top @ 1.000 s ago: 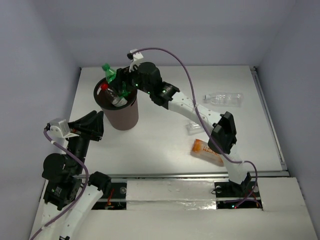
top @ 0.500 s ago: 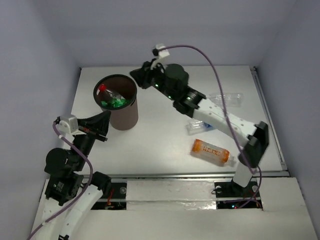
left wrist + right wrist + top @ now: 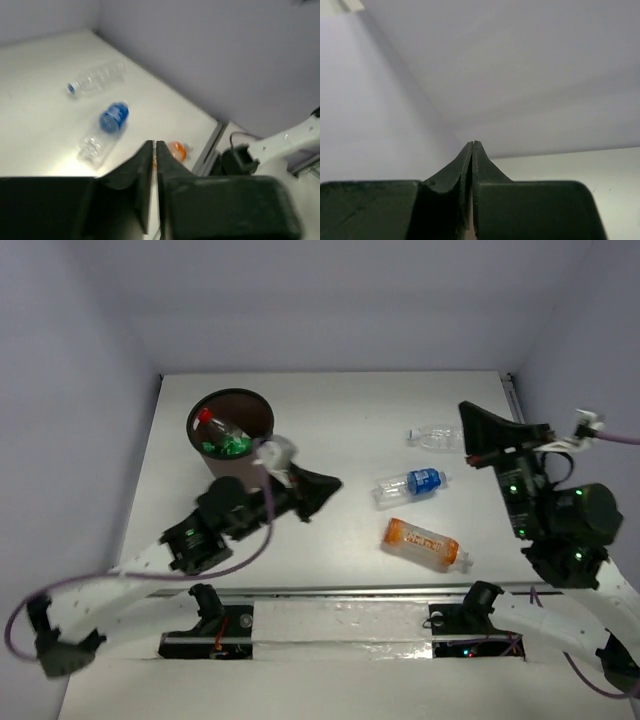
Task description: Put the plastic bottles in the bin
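- The green bottle point(image 3: 232, 446) is in! A second ago it hung in the right claw point(image 3: 468, 415) over the rim; now it lies inside the bin point(image 3: 236, 393) at 10 o'clock, beside a red-capped bottle point(image 3: 215, 425).
- That right claw has swung away to 3 o'clock, lifted off the table point(image 3: 330, 420); its wrist view shows the fingers pressed together, holding nothing.
- The left arm has shot out from 8 o'clock to the table's centre. The left claw point(image 3: 335, 483) is pinched to a thin slit, empty, and points at the blue-labelled bottle point(image 3: 410, 483).
- My read: handover time, the left arm takes the next pick, and it must spread its fingers first.
- 3 bottles are left, all lying on their sides: the blue-labelled one just right of centre, a clear bottle point(image 3: 442, 437) at 2 o'clock and an orange bottle point(image 3: 424, 543) at 4 o'clock.
- The first 2 look thin and ribbed, likely to crumple or roll under a squeeze.
- The orange one is see-through around its orange label, long and white-capped.
- The bin is dark brown, round and matte, tapering downward; the table is smooth, white and glary.
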`<state>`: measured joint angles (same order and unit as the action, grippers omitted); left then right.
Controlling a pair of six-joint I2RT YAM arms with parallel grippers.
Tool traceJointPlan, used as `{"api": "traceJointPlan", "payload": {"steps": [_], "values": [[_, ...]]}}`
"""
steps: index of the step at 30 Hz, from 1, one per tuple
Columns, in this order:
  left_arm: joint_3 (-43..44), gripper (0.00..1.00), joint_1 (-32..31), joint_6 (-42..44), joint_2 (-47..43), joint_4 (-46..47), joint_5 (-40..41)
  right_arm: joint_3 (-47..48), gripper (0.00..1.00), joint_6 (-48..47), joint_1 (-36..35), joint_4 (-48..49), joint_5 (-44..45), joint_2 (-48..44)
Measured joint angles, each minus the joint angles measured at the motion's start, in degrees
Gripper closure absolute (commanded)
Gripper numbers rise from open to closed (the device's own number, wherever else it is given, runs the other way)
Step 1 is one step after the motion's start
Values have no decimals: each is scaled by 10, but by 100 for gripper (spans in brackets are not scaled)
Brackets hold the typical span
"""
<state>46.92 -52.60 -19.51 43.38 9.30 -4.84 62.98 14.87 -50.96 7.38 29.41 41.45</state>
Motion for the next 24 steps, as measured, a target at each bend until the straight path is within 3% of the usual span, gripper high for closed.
{"api": "traceJointPlan", "payload": {"steps": [1,2,4,5,8,14,24], "values": [[17,84,-58,19,43,-3,36,-3,94,2,0,-10,9,-24],[45,64,-108,38,100,-4,70,-7,88,6,0,-22,16,-50],[105,49,-165,76,210,2,98,-11,80,17,0,-50,25,-90],[129,36,-182,95,267,8,104,-11,72,22,0,-67,27,-106],[154,24,-199,147,386,13,100,-10,63,38,0,-117,32,-140],[201,19,-208,239,534,-3,69,-11,63,51,0,-199,32,-180],[400,17,-242,362,708,-26,64,-11,63,52,0,-253,27,-201]]}}
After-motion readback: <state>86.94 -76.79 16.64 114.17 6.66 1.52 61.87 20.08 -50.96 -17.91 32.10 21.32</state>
